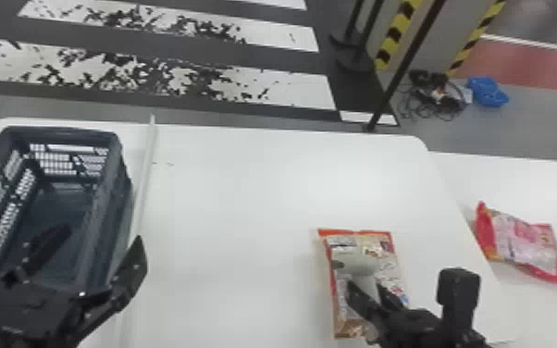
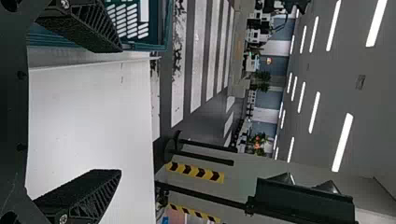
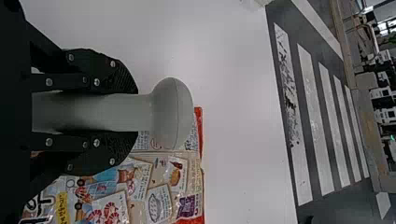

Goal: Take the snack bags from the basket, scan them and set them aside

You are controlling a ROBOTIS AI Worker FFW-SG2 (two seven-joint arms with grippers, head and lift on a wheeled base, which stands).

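Head view: right hand (image 1: pixel 364 285) closed around scanner (image 1: pixel 355 264)

Ceiling lights (image 2: pixel 342 142) and crosswalk stripes (image 1: pixel 300 90) suggest a hall.

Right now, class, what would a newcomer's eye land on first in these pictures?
Probably the pale grey scanner, held in the right gripper above a snack bag with red-orange edges. Next, the dark basket at left, and the red and pink bag at far right.
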